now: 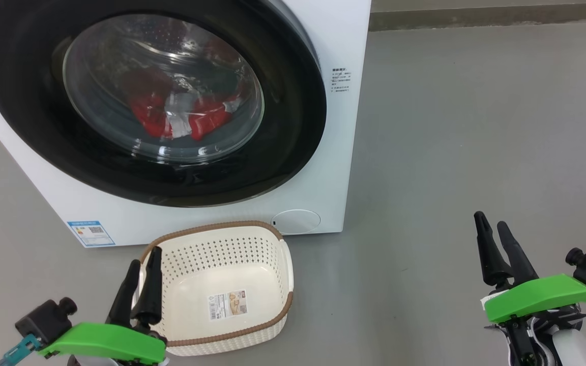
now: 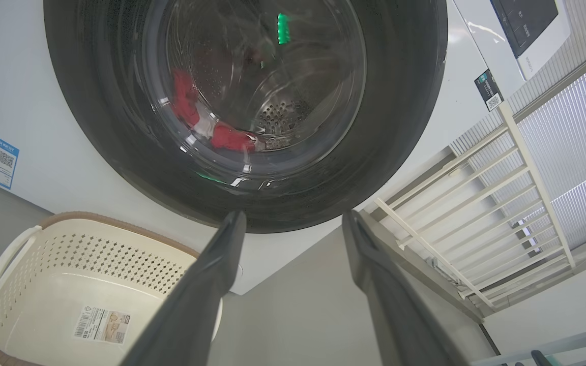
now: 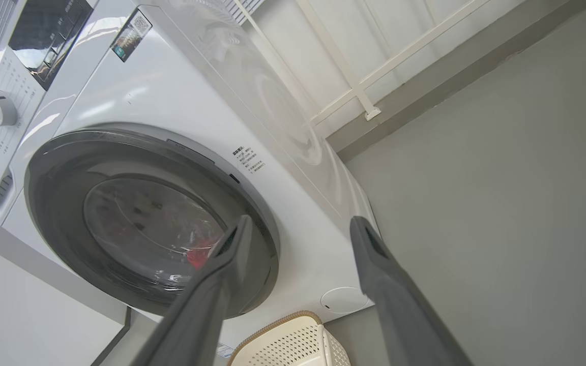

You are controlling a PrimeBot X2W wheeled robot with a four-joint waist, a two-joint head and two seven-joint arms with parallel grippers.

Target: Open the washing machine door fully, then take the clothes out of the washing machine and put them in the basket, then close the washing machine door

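The white washing machine point(image 1: 333, 40) stands ahead with its black-rimmed round door point(image 1: 293, 101) shut flat against the front. Behind the glass lie the red and white clothes point(image 1: 206, 119), also the red clothes point(image 2: 227, 137) in the left wrist view. On the floor in front sits the cream basket point(image 1: 277, 264) with a brown rim, holding nothing but its sticker. My left gripper point(image 1: 143, 256) is open at the basket's left rim. My right gripper point(image 1: 491, 223) is open over bare floor, well right of the machine. The door point(image 3: 257, 223) shows past the right fingers.
Grey floor point(image 1: 476, 127) stretches to the right of the machine up to a dark skirting strip point(image 1: 476, 20). A white railing point(image 2: 476, 203) stands beside the machine. A round service flap point(image 1: 295, 222) sits low on the machine front, just behind the basket.
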